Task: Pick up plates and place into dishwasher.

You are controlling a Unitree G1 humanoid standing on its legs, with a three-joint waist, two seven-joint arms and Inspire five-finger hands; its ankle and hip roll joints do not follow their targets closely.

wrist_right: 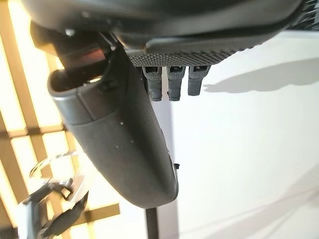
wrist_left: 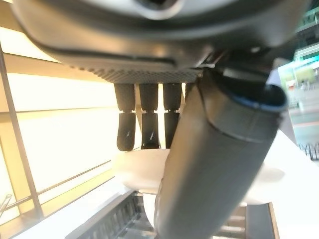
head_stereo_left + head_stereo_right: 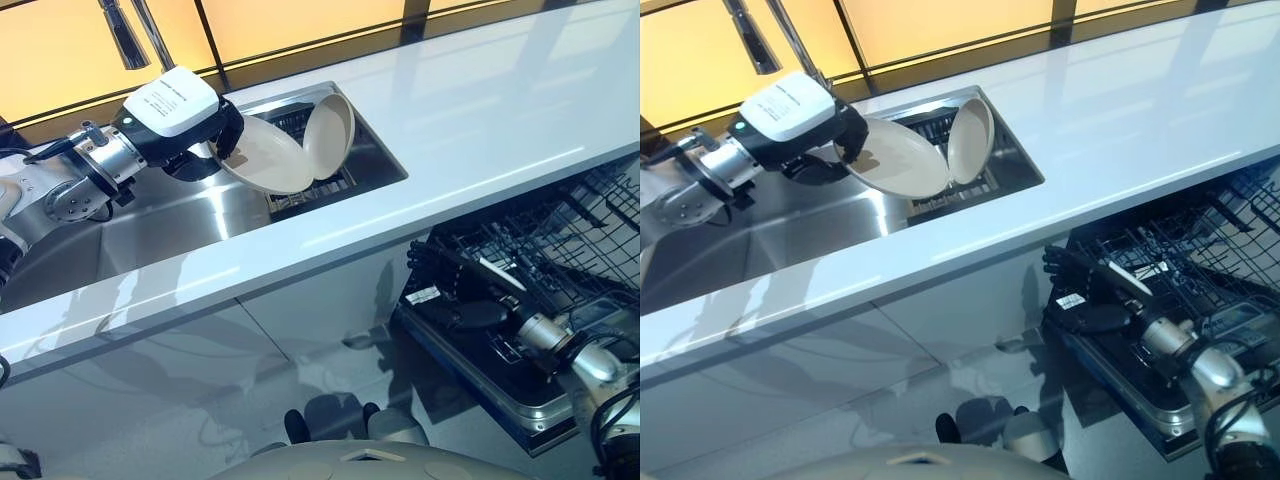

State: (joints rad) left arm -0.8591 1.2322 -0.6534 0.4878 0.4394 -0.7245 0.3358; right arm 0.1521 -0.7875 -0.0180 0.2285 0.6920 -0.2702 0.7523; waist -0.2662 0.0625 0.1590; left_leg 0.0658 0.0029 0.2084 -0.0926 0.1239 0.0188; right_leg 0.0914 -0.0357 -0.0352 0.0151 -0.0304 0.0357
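Over the sink (image 3: 180,215), left hand (image 3: 222,130) grips plate (image 3: 265,155).

— What colours do we have here?
— We see two cream plates (image 3: 268,155) in a steel-grey sink (image 3: 180,225), a white counter (image 3: 480,130), and a black dishwasher rack (image 3: 560,260).

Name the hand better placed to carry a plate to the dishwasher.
Left. The left hand already grips a plate over the sink. The right hand holds nothing, down by the dishwasher rack.
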